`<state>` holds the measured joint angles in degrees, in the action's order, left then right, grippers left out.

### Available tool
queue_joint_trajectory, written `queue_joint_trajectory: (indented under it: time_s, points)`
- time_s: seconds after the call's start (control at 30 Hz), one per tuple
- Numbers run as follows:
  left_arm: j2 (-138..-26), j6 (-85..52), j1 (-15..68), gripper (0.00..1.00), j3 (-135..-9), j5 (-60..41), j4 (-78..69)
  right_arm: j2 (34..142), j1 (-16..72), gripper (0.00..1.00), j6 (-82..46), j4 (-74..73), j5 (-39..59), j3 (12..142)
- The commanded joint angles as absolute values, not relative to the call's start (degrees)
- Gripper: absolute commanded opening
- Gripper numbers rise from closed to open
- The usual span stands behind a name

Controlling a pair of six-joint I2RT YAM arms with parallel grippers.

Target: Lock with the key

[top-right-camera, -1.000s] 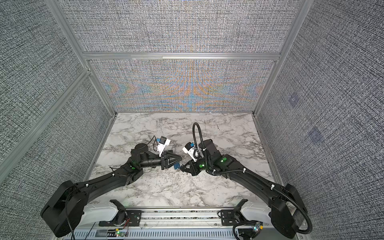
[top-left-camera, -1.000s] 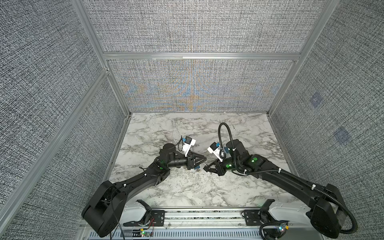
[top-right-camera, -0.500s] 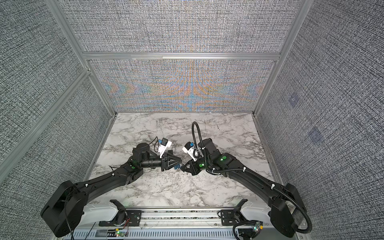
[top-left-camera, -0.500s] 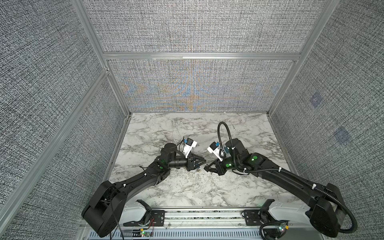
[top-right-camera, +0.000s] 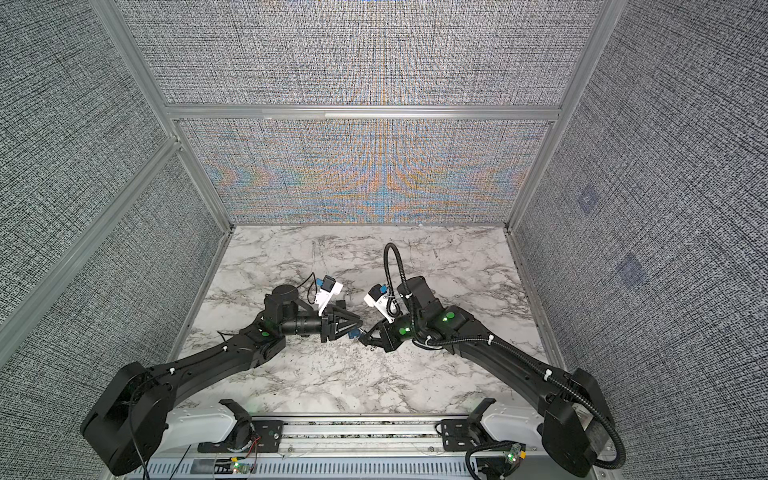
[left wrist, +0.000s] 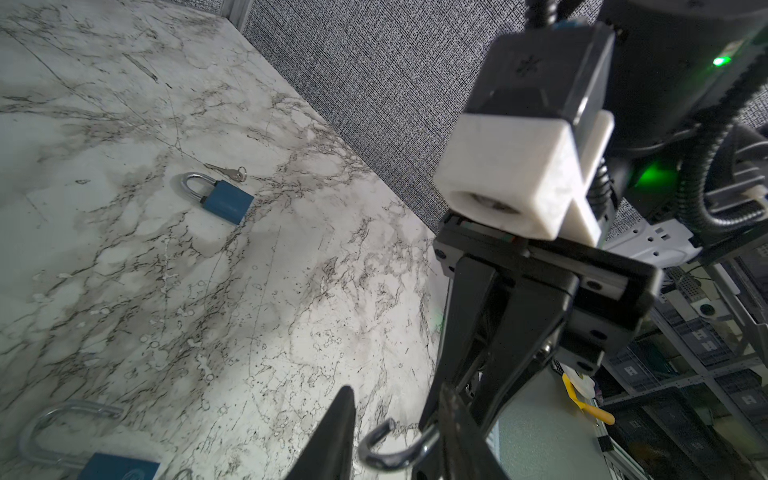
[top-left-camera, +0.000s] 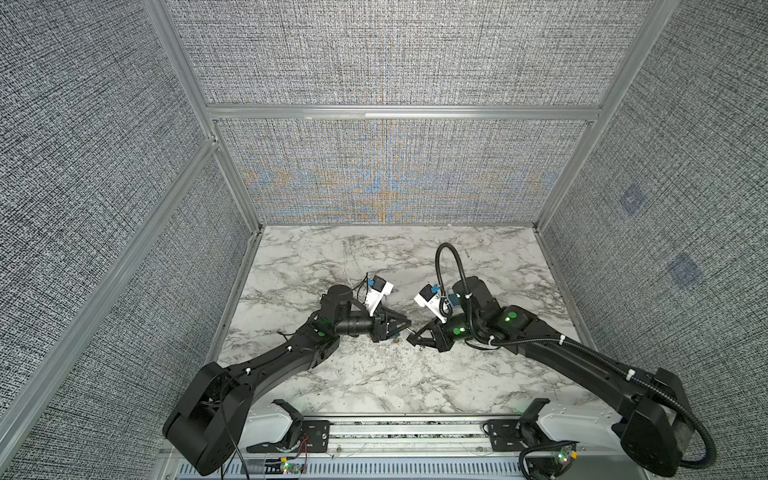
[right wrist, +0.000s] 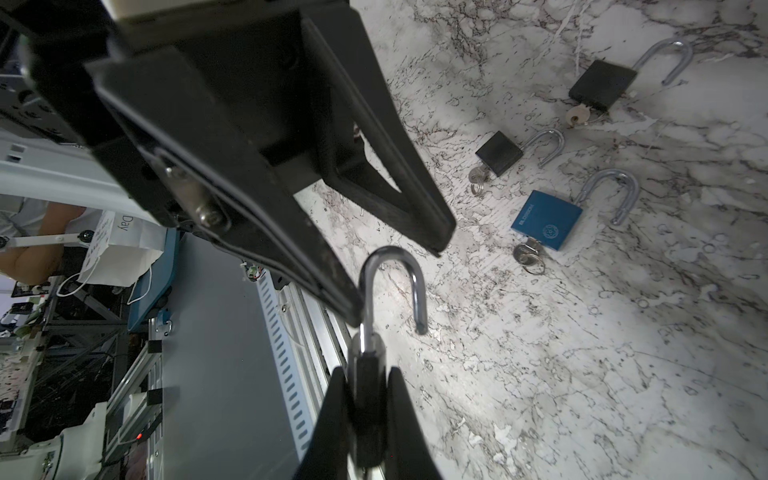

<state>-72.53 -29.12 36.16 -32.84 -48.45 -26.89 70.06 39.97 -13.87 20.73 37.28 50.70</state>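
Observation:
My right gripper point(right wrist: 365, 374) is shut on the black body of a padlock point(right wrist: 368, 399), held above the marble near the table's front middle. Its silver shackle point(right wrist: 392, 274) stands open and points at the left gripper. My left gripper point(left wrist: 395, 390) has its jaws apart on either side of that shackle point(left wrist: 390, 451); one of its fingers point(right wrist: 328, 278) rests against the shackle's long leg. In both top views the two grippers point(top-left-camera: 409, 328) point(top-right-camera: 360, 332) meet tip to tip. A key for the held padlock is hidden.
On the marble lie a blue padlock point(right wrist: 544, 220) and two black padlocks point(right wrist: 498, 151) point(right wrist: 602, 85), all with open shackles and keys in them. Another blue padlock point(left wrist: 226, 199) with a loose key point(left wrist: 228, 171) lies farther off. Fabric walls enclose three sides.
The left gripper has hardly moved, and its jaws still sit around the shackle. The right arm has hardly moved.

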Motion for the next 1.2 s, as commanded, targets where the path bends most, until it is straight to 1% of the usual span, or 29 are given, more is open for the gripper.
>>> queue_joint_trajectory:
  time_s: [0.0, 0.37, 0.53, 0.77, 0.93, 1.17]
  points:
    - [-71.96, -28.87, 35.82, 0.36, -32.31, -50.36, -28.47, 69.63, 39.15, 0.0, -14.59, 19.52, 40.68, 51.15]
    - [-69.34, -30.54, 34.57, 0.33, -30.5, -51.21, -30.35, 70.31, 38.23, 0.0, -15.12, 19.03, 42.89, 51.12]
    - [-70.31, -31.25, 34.54, 0.33, -30.5, -51.76, -31.45, 70.45, 38.15, 0.0, -15.65, 18.23, 43.54, 51.15]
    - [-73.85, -33.75, 34.54, 0.34, -30.37, -54.73, -37.44, 70.81, 38.18, 0.0, -16.55, 17.06, 44.61, 50.96]
    - [-74.91, -35.24, 34.54, 0.31, -29.42, -55.63, -40.08, 70.9, 37.66, 0.0, -16.57, 17.39, 44.44, 51.15]
    - [-72.96, -33.45, 34.54, 0.25, -28.92, -54.01, -36.69, 71.1, 37.41, 0.0, -16.52, 17.73, 44.54, 51.24]
